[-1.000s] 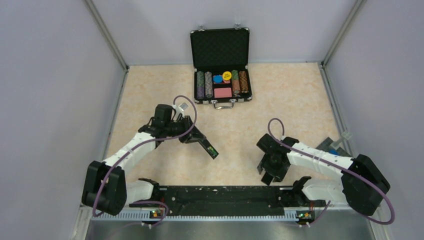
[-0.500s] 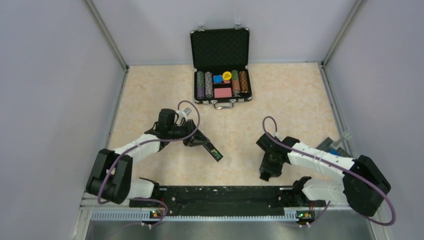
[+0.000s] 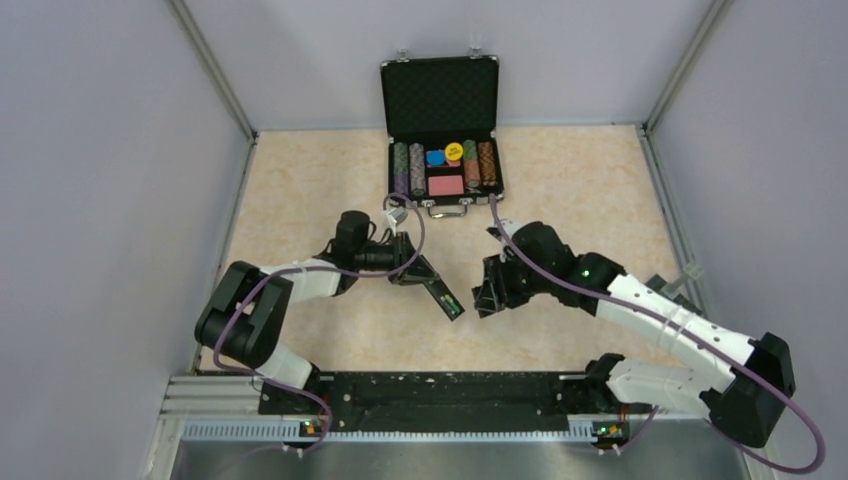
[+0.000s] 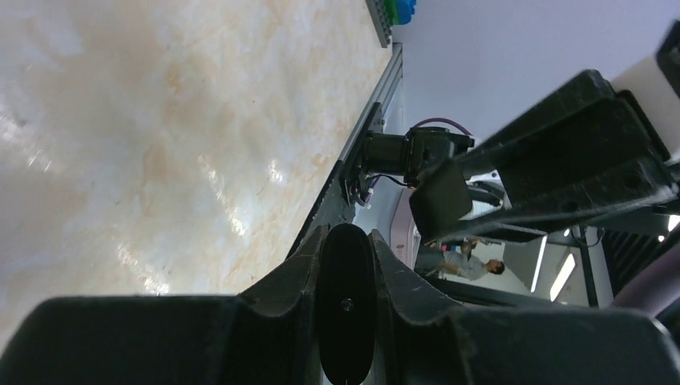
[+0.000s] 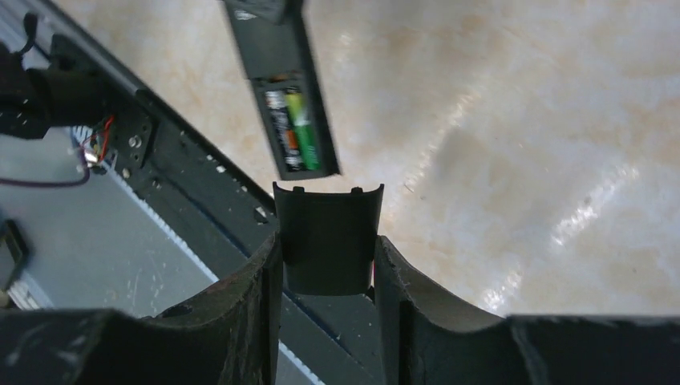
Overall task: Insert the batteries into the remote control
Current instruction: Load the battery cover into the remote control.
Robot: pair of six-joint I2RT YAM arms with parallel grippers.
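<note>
Closing in over the last second, my right gripper (image 5: pixel 327 241), clamped on the cover (image 5: pixel 327 210), nears the remote (image 5: pixel 277 64) pinched by my left gripper (image 4: pixel 346 241); batteries (image 5: pixel 294 132) sit in its recess, so only capping remains.

Glossy table (image 5: pixel 521 120), matt remote control (image 5: pixel 274 60)

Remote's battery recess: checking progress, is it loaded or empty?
Loaded: right wrist view shows batteries seated in the remote control's uncovered recess; the cover is between the right gripper's jaws.

left fingers (image 3: pixel 408 270) gripping remote control (image 3: pixel 437 290) | batteries (image 3: pixel 452 303) seated in it | right fingers (image 3: pixel 487 296) just beside its end
</note>
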